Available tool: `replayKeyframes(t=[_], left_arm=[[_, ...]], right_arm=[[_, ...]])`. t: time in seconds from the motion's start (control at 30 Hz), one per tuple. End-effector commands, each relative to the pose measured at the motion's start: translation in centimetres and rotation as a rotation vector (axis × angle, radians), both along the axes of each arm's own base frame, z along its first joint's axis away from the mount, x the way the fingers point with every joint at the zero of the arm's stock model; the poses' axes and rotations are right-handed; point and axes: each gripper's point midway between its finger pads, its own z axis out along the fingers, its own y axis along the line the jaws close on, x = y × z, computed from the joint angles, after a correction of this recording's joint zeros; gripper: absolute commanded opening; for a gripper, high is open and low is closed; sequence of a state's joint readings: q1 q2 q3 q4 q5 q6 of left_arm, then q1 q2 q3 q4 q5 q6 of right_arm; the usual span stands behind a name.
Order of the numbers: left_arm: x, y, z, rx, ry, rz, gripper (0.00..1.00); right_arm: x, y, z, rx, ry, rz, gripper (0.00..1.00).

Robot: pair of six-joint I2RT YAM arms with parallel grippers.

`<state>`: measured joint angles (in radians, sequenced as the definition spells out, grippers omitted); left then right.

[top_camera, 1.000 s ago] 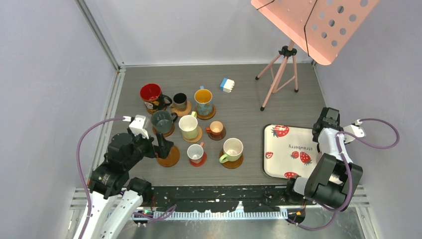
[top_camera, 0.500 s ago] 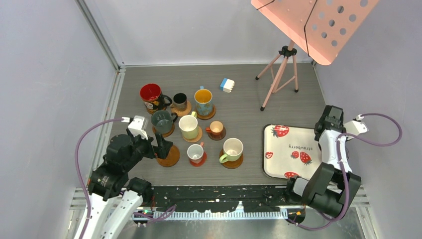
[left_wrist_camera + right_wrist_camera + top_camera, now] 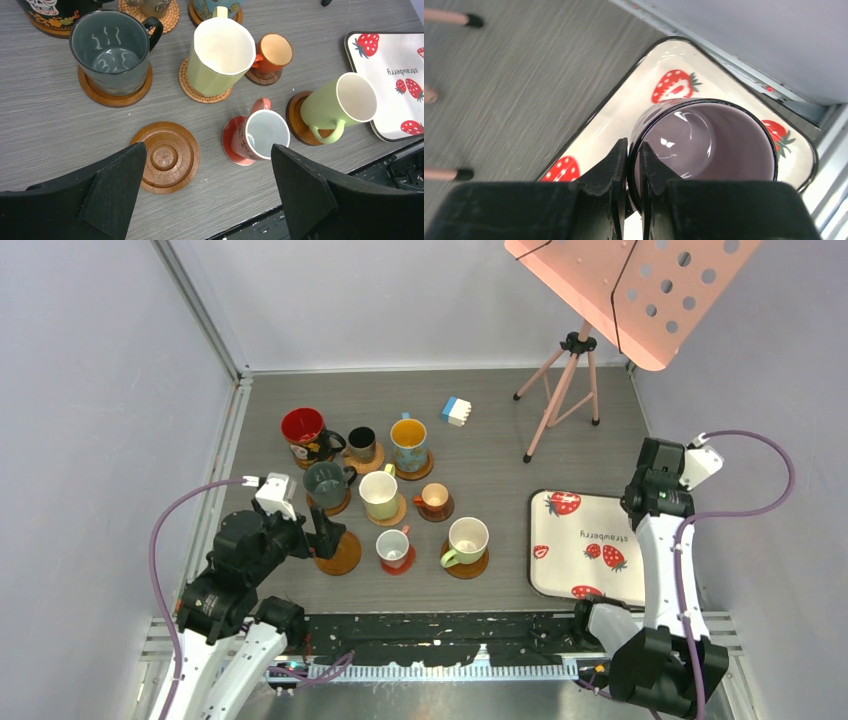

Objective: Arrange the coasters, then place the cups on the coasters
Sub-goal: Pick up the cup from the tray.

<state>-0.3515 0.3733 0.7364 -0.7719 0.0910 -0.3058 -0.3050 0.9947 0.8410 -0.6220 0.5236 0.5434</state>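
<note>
Several cups stand on coasters at centre left, among them the dark green cup (image 3: 325,480), the cream cup (image 3: 379,490) and the light green cup (image 3: 467,537). One ringed wooden coaster (image 3: 166,156) lies bare. My left gripper (image 3: 208,150) hangs open well above the table, its left finger beside that coaster (image 3: 338,553). My right gripper (image 3: 633,145) is shut on the rim of a dark cup (image 3: 704,140) with a pale purple inside, one finger inside and one outside. It holds the cup over the far right corner of the strawberry tray (image 3: 634,100). The top view hides this cup under the wrist (image 3: 658,485).
The white strawberry tray (image 3: 560,550) lies at the right front. A blue-and-white block (image 3: 457,410) sits behind the cups. A pink stand on a tripod (image 3: 560,390) rises at the back right. Walls close in on both sides.
The right arm has stretched up and swung toward the back over the tray's right edge, still gripping the cup. The left arm has stayed in place.
</note>
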Motion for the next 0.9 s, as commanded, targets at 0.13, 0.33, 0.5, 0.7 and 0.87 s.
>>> replayKeyframes(t=[0.13, 0.33, 0.5, 0.7, 0.87], left_arm=[[0.4, 0.5, 1.6, 0.011, -0.038, 0.028, 0.99], [0.7, 1.3, 1.2, 0.031, -0.013, 0.074, 0.99], [1.1, 2.2, 0.9, 0.058, 0.015, 0.132, 0.99], [1.9, 3.0, 1.0, 0.048, 0.041, 0.225, 0.99], [2.0, 2.7, 1.4, 0.012, 0.080, 0.244, 0.99]], right_arm=[[1.2, 5.7, 5.0, -0.004, -0.146, 0.288, 0.06], [1.4, 10.9, 6.3, 0.016, -0.208, 0.492, 0.05], [1.5, 14.2, 8.7, 0.018, -0.272, 0.629, 0.05], [1.5, 19.8, 10.0, 0.058, -0.306, 0.848, 0.05], [1.2, 23.7, 11.9, 0.051, -0.369, 1.004, 0.05]])
